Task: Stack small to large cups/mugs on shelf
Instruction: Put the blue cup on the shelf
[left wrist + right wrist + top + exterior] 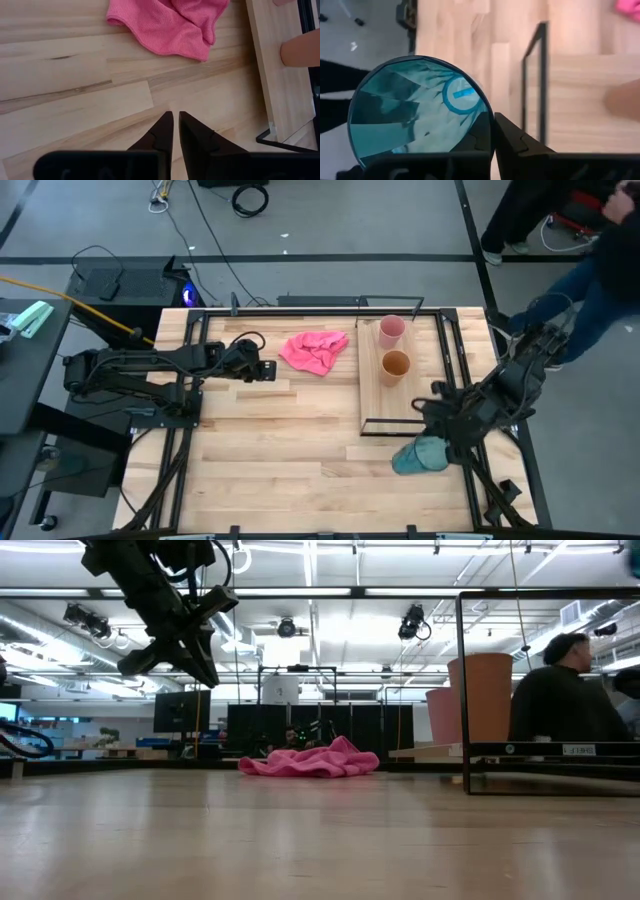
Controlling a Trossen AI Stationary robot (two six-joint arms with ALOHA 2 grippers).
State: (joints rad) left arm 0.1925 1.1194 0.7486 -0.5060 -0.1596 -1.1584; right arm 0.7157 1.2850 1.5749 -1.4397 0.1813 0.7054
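The teal cup (420,455) hangs near the table's near right, just off the shelf's near end, with my right gripper (438,442) shut on it. The shelf (380,405) is a pale board in a black wire frame, lying at the right of the table. An orange cup (395,366) and a pink cup (391,330) stand upright on it, the pink one farther back. My left gripper (268,368) hovers shut over the table's left half, holding nothing. My right gripper pinches the teal cup's wall at the rim (489,117), with one finger (479,139) inside the cup and the other outside. The fingers come from above, slanting down. The cup is tilted, its mouth toward the wrist camera, and looks lifted clear of the table.
A crumpled pink cloth (315,350) lies between my left gripper and the shelf. The shelf's black wire frame (542,75) rises beside the held cup. A person (590,270) stands beyond the table's far right corner. Bare planks (290,450) cover the near middle.
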